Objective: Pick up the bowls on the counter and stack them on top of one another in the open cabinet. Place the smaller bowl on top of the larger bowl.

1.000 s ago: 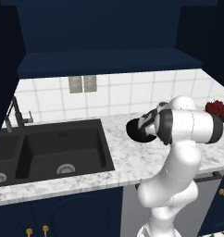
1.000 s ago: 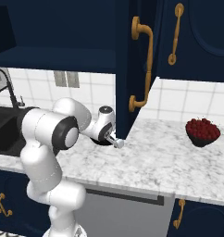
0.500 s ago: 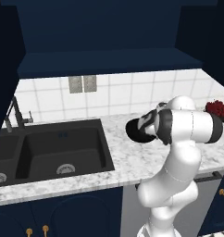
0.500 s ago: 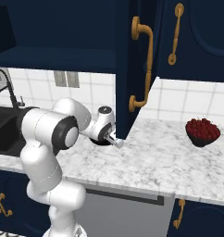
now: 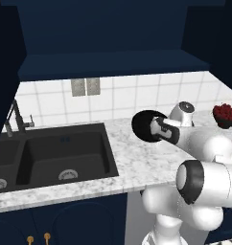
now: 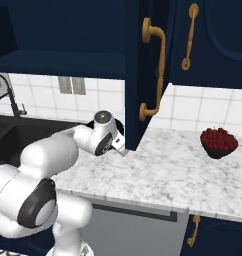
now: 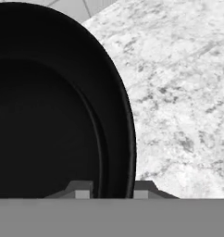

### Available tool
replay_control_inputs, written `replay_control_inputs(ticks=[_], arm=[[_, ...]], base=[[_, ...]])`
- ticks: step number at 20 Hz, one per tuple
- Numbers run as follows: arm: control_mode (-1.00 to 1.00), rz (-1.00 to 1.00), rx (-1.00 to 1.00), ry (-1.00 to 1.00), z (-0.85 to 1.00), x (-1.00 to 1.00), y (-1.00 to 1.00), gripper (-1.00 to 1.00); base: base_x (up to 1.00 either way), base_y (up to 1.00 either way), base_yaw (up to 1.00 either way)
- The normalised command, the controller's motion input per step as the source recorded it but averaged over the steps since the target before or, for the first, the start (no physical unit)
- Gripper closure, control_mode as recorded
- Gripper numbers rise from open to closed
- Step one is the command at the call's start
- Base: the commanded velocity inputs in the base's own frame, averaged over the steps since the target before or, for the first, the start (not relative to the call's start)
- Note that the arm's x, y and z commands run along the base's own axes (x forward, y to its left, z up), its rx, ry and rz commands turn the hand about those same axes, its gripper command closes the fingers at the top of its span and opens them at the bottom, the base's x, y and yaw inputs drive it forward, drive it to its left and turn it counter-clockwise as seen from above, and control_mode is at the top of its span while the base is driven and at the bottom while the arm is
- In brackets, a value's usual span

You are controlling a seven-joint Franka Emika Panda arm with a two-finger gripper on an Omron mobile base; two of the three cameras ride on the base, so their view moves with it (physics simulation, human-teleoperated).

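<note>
I'm watching my gripper (image 7: 113, 189) pinching the rim of the larger bowl (image 7: 53, 111), one finger inside the wall and one outside, where a second ago it was spread wide. The bowl is raised off the counter (image 7: 178, 92) beside the sink (image 5: 60, 153), so I'm judging it ready for carrying toward the open cabinet (image 5: 113, 64).

My left base view looks forward and down from behind the arm (image 5: 199, 158), over the sink (image 5: 55, 155) and worktop (image 5: 137, 165) towards the tiled wall. My right base view covers the same worktop (image 6: 168, 170) and arm (image 6: 58, 155) from the other side. Both also share the fruit bowl (image 5: 226, 115) (image 6: 219, 142). My hand view sits very close above the black bowl (image 7: 53, 106), looking down along the pincer (image 7: 112, 190).
</note>
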Motion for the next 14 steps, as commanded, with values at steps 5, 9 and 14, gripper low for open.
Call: replay_control_inputs(ticks=[5, 9, 14], arm=[[-1.0, 0.06, 0.0, -0.17, 1.0, -0.7, 0.31, 1.0], [-1.0, 0.01, 0.03, -0.07, 1.0, -0.53, 0.01, 1.0], [-1.0, 0.02, 0.04, -0.01, 1.0, -0.42, 0.02, 1.0]], base=[[0.0, 0.0, 0.0], [0.0, 0.0, 0.0], [0.0, 0.0, 0.0]])
